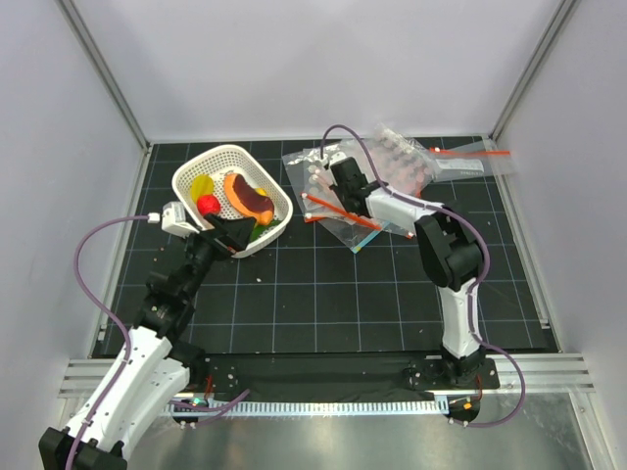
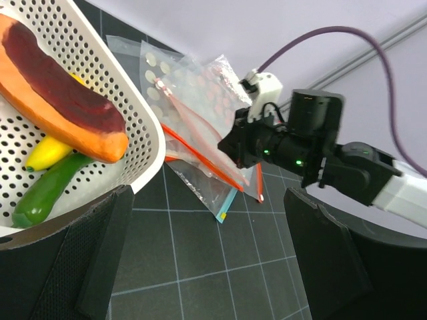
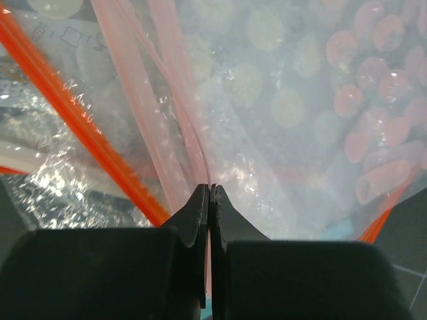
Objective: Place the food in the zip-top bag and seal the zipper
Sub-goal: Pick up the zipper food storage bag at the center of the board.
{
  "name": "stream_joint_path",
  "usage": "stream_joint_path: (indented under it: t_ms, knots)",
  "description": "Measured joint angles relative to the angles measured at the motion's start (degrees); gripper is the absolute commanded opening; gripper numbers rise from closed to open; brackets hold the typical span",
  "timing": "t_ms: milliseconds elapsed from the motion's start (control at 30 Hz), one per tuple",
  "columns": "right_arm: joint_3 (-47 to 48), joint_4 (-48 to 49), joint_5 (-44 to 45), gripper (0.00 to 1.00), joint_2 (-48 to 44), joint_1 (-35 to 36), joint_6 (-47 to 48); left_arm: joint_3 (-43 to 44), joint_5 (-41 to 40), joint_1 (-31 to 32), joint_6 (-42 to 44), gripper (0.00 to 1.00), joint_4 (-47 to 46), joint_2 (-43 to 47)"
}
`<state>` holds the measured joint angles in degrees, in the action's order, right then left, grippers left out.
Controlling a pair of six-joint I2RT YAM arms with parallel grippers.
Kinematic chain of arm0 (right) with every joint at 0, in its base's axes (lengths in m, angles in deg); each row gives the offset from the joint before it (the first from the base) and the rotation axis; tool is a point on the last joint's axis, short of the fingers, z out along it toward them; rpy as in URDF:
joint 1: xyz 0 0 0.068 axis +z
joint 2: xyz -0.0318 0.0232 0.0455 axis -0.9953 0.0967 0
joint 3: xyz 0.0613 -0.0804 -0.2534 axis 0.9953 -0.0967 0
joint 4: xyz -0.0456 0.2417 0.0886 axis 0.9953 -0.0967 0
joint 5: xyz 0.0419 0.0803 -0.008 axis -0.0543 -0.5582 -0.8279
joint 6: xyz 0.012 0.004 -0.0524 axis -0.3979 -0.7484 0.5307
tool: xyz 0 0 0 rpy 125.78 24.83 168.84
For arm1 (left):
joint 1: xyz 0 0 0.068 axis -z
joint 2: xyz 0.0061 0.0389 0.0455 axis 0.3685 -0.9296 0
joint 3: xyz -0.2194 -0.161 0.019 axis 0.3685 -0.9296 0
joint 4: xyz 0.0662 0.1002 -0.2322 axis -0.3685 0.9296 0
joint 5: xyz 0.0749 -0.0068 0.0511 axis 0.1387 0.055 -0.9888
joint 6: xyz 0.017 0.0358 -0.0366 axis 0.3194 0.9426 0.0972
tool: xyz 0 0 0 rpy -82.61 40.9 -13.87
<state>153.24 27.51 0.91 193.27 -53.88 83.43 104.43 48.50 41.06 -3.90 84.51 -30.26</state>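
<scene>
The clear zip-top bag (image 1: 328,181) lies crumpled among other bags (image 1: 460,162) on the black mat (image 1: 372,294), right of the white basket (image 1: 191,174); its print is too blurred to read. The hot dog (image 1: 247,196) lies in the basket, long axis far-left to near-right. The left gripper (image 1: 233,233) gapes empty at the basket's rim; the right gripper (image 3: 209,190) is clenched on the pink zipper (image 3: 150,67), which runs away from its fingertips.

My left arm (image 1: 147,333) leans out from the near left corner of the desk. The left claw (image 2: 208,200) sits high, its fingers (image 2: 80,260) spread wide with nothing between them. My right arm (image 1: 456,284) rises from the near edge, elbow bent, forearm stretched toward the far edge. The right claw (image 3: 210,193) is pinched tight, its tips meeting on the thin film of the zip-top bag (image 3: 287,107).
</scene>
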Motion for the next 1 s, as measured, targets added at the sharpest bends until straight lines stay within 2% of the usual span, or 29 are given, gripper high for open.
stream_joint_path:
  t_ms: [367,533,667,800,1000]
  knots:
    - [-6.45,-5.14,7.17,0.01,-23.02,4.15,-15.26,0.0,-0.5,0.02,0.17,1.0,0.33,-2.47]
    - [-10.47,-7.67,15.17,0.01,-30.29,11.74,-19.41,0.76,-1.57,0.02,0.28,1.0,1.44,-5.57]
    - [-17.22,-7.67,15.98,0.01,-34.64,17.0,-22.88,2.19,-1.75,0.0,0.48,1.0,2.25,-10.43]
    - [-24.65,-5.68,15.21,0.01,-39.26,16.37,-25.59,3.61,-2.54,0.02,1.27,1.0,2.75,-14.6]
    - [-27.82,-2.64,14.14,0.01,-42.23,15.76,-27.41,7.45,-4.2,0.04,3.06,1.0,3.15,-21.29]
